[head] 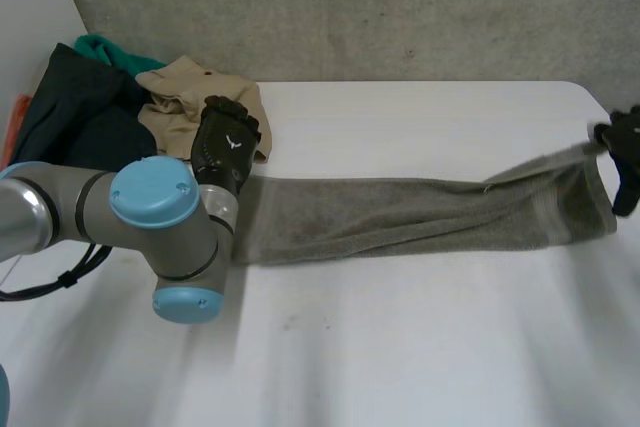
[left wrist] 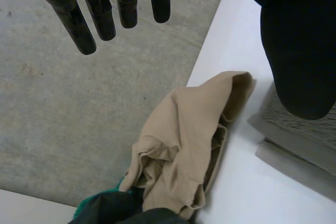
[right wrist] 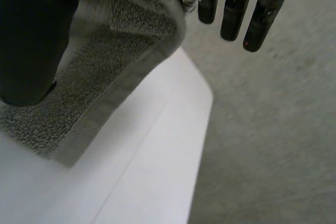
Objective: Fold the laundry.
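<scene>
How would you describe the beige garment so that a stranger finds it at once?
On the white table, follow the long grey towel away from the right hand to its other end. The beige garment is the crumpled one there, beside the left hand; its neighbours are a dark navy garment and a green garment.

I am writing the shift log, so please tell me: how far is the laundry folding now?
Done: the grey towel lies as a long narrow strip, apparently folded lengthwise. In hand: the right hand pinches its raised corner; the left hand, fingers straight, is at the other end. Left: folding the strip short, then the beige garment, dark garment and green garment, crumpled in a pile.
</scene>
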### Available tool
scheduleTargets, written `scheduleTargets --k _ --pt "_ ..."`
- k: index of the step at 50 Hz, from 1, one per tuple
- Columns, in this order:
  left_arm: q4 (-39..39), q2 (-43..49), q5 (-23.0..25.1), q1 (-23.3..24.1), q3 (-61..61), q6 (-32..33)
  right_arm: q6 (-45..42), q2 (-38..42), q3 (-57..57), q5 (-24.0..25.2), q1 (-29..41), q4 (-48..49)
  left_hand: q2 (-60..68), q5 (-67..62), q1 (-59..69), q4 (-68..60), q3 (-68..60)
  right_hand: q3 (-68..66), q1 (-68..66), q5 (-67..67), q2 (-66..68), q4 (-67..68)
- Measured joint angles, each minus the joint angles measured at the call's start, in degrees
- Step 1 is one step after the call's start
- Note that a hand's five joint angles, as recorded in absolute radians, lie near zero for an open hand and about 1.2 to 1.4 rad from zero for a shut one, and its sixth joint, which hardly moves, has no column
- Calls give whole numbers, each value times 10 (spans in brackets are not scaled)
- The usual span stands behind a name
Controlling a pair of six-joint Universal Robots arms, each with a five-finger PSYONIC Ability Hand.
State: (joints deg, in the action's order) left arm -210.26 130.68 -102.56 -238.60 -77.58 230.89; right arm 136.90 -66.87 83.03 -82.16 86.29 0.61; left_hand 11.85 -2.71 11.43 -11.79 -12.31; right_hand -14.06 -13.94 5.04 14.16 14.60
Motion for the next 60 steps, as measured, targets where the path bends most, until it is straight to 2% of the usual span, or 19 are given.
scheduleTargets --k 2,4,5,6,7,9,10,12,17,19,28,38,44,53,55,56,57,58,60 --pt "0 -1 0 0 -6 -4 0 0 4 4 -7 -10 0 0 0 0 0 -48 -42 40 52 42" --pt "1 -2 1 1 -12 -11 0 4 6 8 -16 -22 0 0 0 0 0 -206 -193 188 215 200" --pt "2 -2 1 1 -13 -13 -1 7 5 9 -19 -26 0 0 0 0 0 -206 -193 188 215 200" --pt "3 -1 1 1 -15 -16 -1 11 3 10 -22 -30 0 0 0 0 0 -369 -350 342 373 363" --pt "3 -1 1 2 -17 -19 -1 14 1 10 -25 -31 0 0 0 0 0 -369 -350 342 373 363" --pt "5 0 1 1 -20 -23 0 19 -6 10 -30 -34 0 0 0 0 0 -517 -466 490 522 511" --pt "6 0 1 1 -22 -25 0 23 -11 9 -35 -35 0 0 0 0 0 -533 -466 506 531 530" --pt "9 -1 1 1 -27 -26 1 25 -17 8 -39 -35 0 0 0 0 0 -489 -426 469 479 485" --pt "31 -22 1 1 -54 -29 10 29 -37 5 -55 -39 0 0 0 0 0 -26 -1 26 16 23" --pt "41 -33 2 2 -66 -31 15 29 -43 5 -60 -40 0 0 0 0 0 16 19 -8 -15 -10" --pt "69 -83 17 5 -114 -41 28 24 -61 15 -67 -45 0 0 0 0 0 20 19 -11 -16 -10" --pt "71 -93 55 -21 -88 -53 30 1 -74 74 -52 -74 0 0 0 0 0 20 19 -11 -16 -10" --pt "71 -82 59 -34 -57 -76 28 39 -94 93 -20 -47 0 0 0 0 0 20 19 -11 -16 -10" --pt "75 -76 62 -38 -42 -118 12 169 -181 87 42 0 0 0 0 0 0 -1 1 3 6 4" --pt "76 -76 62 -38 -43 -119 1 203 -206 76 48 1 0 0 0 0 0 -48 -36 38 47 39" --pt "76 -76 63 -38 -43 -120 -4 216 -216 70 49 1 0 0 0 0 0 -138 -120 115 136 125" --pt "76 -76 64 -38 -43 -120 -11 226 -225 64 50 1 0 0 0 0 0 -138 -120 115 136 125" --pt "76 -75 65 -38 -43 -120 -17 235 -232 57 51 0 0 0 0 0 0 -313 -307 284 329 306" --pt "76 -75 70 -40 -42 -119 -29 244 -242 46 53 0 0 0 0 0 0 -461 -437 431 475 455"
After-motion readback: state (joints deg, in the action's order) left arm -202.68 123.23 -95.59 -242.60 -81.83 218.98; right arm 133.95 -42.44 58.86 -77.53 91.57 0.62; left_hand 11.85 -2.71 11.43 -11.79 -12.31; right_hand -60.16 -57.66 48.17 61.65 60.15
